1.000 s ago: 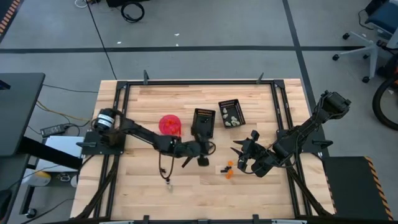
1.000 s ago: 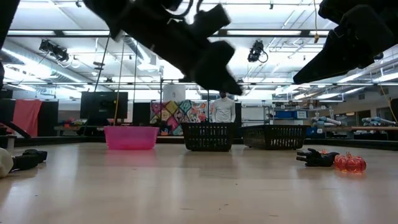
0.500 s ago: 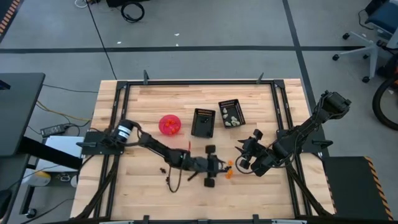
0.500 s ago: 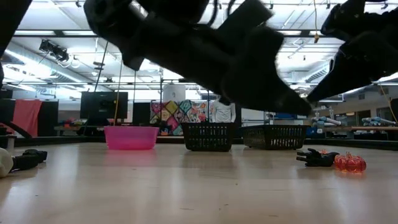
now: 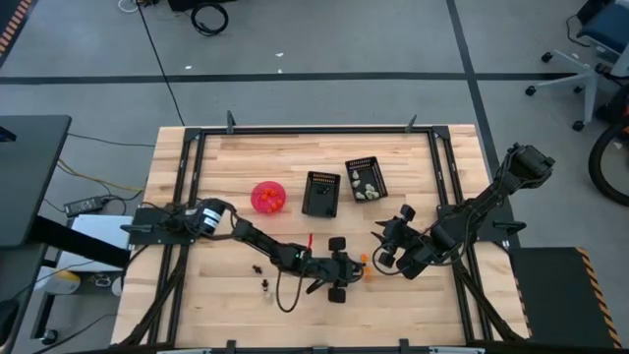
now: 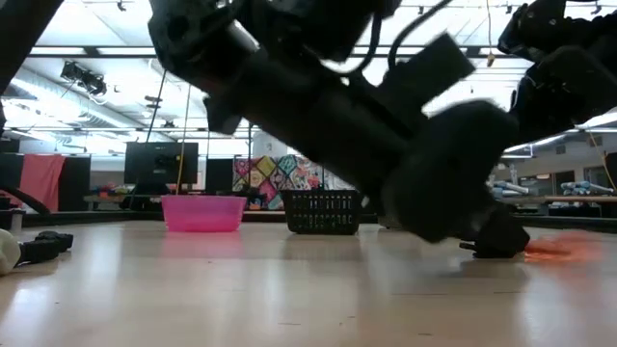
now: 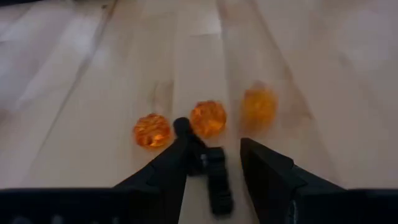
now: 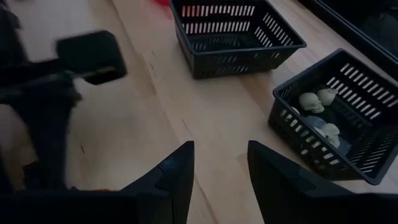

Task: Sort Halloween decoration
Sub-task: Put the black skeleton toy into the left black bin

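Note:
In the left wrist view, three orange trinkets [image 7: 208, 118] lie on the wood and a black trinket [image 7: 213, 173] lies on it between my open left gripper's [image 7: 214, 165] fingers. From above, the left gripper [image 5: 352, 267] is low over the table beside the orange trinkets [image 5: 363, 265]. My right gripper [image 5: 383, 241] hovers open just right of them. Pale skull trinkets [image 8: 317, 102] lie in the right black basket [image 8: 348, 149]. The pink bowl [image 5: 268, 197] holds orange pieces. My left gripper's fingers [image 7: 168, 168] stand on either side of the black trinket's middle [image 7: 216, 186], coming in low along the table from its left. I cannot tell whether they touch it. The trinket lies flat on the wood.
A second black basket [image 5: 321, 194] stands between the bowl and the skull basket. Small dark trinkets [image 5: 257, 265] and another piece [image 5: 265, 288] lie toward the near left. In the low view a pale and a black trinket [image 6: 39, 247] sit at the far left.
My left gripper has swung from beside the middle black basket toward the table's near-right, down to the orange trinkets next to the right gripper. It now sits low over the wood. The right gripper has stayed where it was.

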